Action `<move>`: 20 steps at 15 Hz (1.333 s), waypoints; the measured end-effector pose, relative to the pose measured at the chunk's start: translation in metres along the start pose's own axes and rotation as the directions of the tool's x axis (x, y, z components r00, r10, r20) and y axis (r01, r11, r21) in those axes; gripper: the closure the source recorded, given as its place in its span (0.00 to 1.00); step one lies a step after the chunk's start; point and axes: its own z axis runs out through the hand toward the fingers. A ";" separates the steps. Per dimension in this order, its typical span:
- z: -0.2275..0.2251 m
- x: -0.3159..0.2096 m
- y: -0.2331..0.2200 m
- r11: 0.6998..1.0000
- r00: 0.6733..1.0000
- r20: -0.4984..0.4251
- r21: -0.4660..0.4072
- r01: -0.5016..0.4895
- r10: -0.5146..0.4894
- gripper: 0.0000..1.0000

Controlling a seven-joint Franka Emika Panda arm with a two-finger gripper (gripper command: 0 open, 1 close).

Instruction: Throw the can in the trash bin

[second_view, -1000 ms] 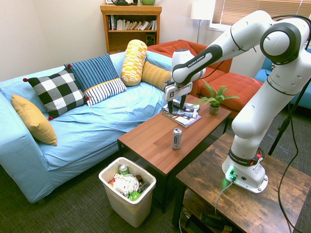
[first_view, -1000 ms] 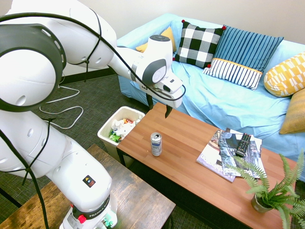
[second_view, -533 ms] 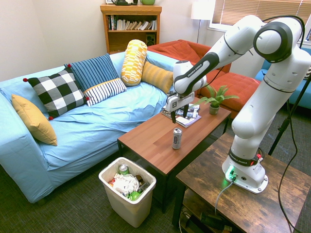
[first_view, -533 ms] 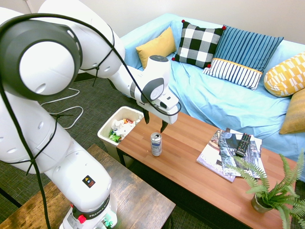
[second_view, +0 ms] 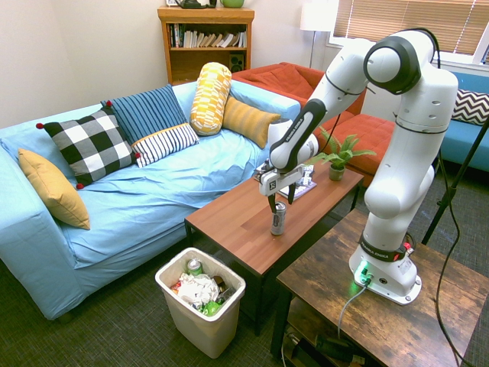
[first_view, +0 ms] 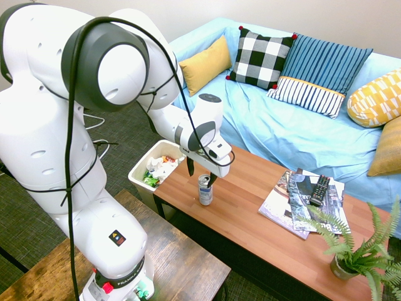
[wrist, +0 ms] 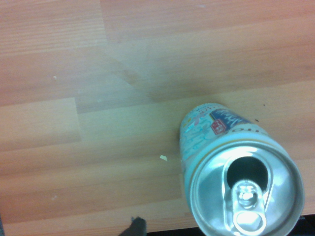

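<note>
While the gripper hangs spread wide around the can's top, gripping nothing, the grasp is on: lower, squeeze, then swing to the trash bin.

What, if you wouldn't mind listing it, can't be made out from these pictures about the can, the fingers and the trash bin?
- Whether the fingers touch the can: too small in both exterior views.
- The can's label print: blurred in the wrist view, too small elsewhere.
- The can's rim: cut off by the wrist view's bottom edge.
- The trash bin's near side: hidden by the arm and coffee table in the first exterior view.
</note>
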 end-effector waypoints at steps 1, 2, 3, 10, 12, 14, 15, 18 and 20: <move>0.003 0.003 -0.002 1.000 1.000 0.004 -0.005 -0.003 0.003 0.00; 0.006 0.006 -0.004 1.000 1.000 0.006 -0.010 -0.006 0.006 0.00; 0.010 0.009 -0.006 1.000 1.000 0.007 -0.016 -0.010 0.010 0.00; 0.030 0.017 -0.014 0.999 1.000 0.023 -0.050 -0.011 0.013 1.00; 0.032 0.017 -0.016 0.999 1.000 0.025 -0.052 -0.010 0.011 1.00; 0.033 0.018 -0.017 0.999 1.000 0.026 -0.052 -0.013 0.014 1.00; 0.033 0.018 -0.016 0.999 1.000 0.026 -0.052 -0.015 0.017 1.00; 0.033 0.018 -0.016 0.999 0.999 0.030 -0.049 -0.023 0.025 1.00; 0.033 0.017 -0.017 0.999 0.999 0.032 -0.048 -0.025 0.026 1.00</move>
